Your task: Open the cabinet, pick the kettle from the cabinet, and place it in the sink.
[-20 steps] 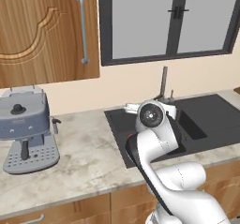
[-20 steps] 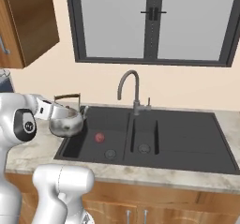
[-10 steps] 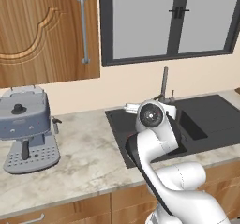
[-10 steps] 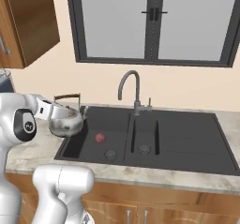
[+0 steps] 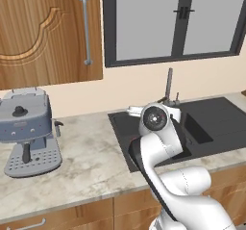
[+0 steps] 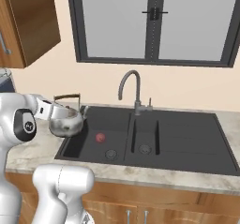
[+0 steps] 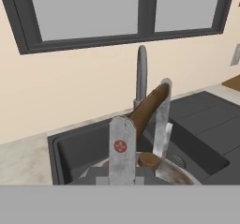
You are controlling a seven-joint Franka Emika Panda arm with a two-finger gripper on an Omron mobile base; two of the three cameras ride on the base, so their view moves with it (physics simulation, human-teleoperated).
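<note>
Over the sink's (image 6: 187,138) left basin, with pincer (image 7: 140,138) clenched on the kettle's (image 6: 65,121) arched handle, lower level, then release near the drain.

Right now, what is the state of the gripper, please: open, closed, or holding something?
Gripper: closed, jaws clamped on the kettle by its handle, over the left end of the sink.

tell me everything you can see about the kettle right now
The kettle is small, squat and shiny silver-grey metal, with a domed lid and a tall arched brown handle. It hangs upright above the left end of the black sink, clear of the basin floor. The claw is shut on its handle, fingers either side. Nothing else touches it.
</note>
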